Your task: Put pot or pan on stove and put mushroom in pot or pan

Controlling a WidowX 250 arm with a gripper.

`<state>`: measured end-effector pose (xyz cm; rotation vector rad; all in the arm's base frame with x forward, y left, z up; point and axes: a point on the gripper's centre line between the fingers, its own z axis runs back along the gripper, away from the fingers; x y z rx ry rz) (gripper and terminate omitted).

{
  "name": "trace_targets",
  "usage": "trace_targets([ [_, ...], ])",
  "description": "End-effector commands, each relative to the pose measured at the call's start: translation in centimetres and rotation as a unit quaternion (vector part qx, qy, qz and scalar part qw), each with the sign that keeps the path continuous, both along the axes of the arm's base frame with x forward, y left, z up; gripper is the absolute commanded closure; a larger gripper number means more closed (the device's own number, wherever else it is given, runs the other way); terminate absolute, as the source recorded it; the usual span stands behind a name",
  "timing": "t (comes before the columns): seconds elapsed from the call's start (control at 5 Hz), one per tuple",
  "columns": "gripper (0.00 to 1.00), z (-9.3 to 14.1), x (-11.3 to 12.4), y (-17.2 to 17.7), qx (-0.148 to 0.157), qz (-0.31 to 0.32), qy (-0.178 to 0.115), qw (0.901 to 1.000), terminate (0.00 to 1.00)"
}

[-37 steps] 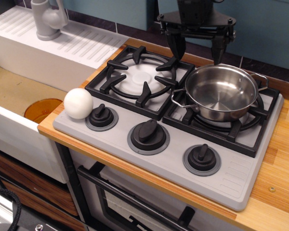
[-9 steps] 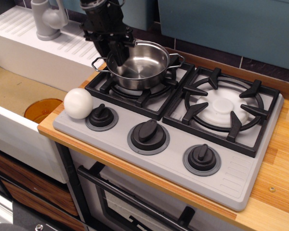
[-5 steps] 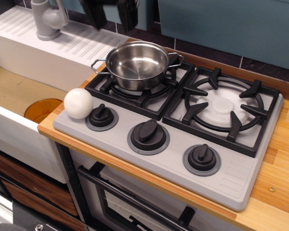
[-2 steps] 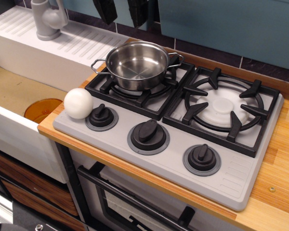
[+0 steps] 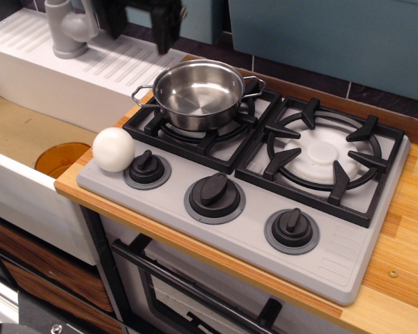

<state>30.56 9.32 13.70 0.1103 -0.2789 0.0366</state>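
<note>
Our table [image 5: 404, 229] carries the stove [image 5: 348, 268]; the pot [image 5: 198, 94] sits empty on its left burner grate, and the mushroom [image 5: 113, 149] rests on the stove's front-left corner beside a knob [image 5: 147, 168]. Round and smooth, it may roll off toward the sink [image 5: 28, 132] if we nudge it. Our hand [image 5: 139, 19] hangs high behind the pot, fingers apart, holding nothing

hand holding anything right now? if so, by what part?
Nothing. The hand is up at the top edge, fingers apart and empty. The pot sits free on the left burner; the mushroom lies by the left knob.
</note>
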Motion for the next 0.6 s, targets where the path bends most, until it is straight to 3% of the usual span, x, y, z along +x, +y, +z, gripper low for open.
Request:
trace_targets([
  [0.0,0.00,0.3,-1.4,0.2,0.041,0.010,-0.063,0.9971,0.00],
  [0.4,0.00,-3.6,-2.4,0.6,0.021,0.020,-0.079,0.9965,0.00],
])
